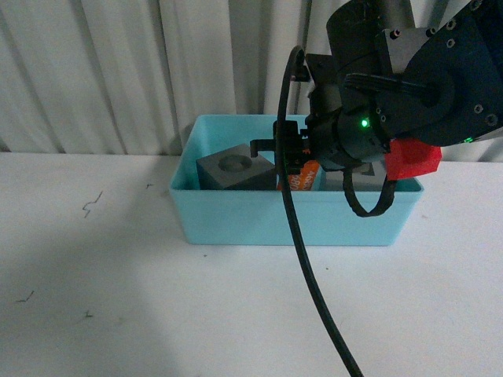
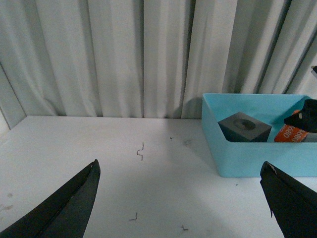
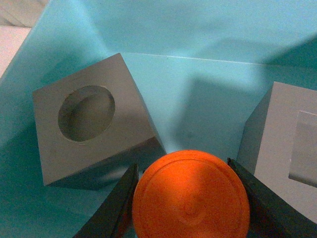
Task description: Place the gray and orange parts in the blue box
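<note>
Orange cylinder [image 3: 190,196] clamped — right gripper [image 3: 190,198] inside blue box [image 1: 259,220].

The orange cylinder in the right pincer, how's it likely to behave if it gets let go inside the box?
The orange cylinder looks rigid, smooth and round, so it could slip from the right pincer or roll if it lands sideways. The gray cubes close beside it in the blue box would probably stop it quickly.
</note>
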Robot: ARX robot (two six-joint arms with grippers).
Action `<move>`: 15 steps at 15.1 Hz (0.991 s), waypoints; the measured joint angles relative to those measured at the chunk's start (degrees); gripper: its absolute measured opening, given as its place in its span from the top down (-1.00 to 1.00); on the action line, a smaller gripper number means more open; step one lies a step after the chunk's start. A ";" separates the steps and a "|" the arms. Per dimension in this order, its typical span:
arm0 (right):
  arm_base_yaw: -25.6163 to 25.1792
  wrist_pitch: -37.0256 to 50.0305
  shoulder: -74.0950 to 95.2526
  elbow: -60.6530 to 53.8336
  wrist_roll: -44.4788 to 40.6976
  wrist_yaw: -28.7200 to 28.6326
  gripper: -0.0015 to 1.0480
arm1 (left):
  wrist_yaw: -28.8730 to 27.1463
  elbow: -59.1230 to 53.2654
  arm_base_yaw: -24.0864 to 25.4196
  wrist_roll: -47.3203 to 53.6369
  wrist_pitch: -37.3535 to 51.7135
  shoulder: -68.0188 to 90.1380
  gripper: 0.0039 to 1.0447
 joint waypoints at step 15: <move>1.88 -1.77 6.01 6.47 1.70 2.78 -0.42 | 0.00 0.00 0.00 0.00 0.00 0.00 -0.88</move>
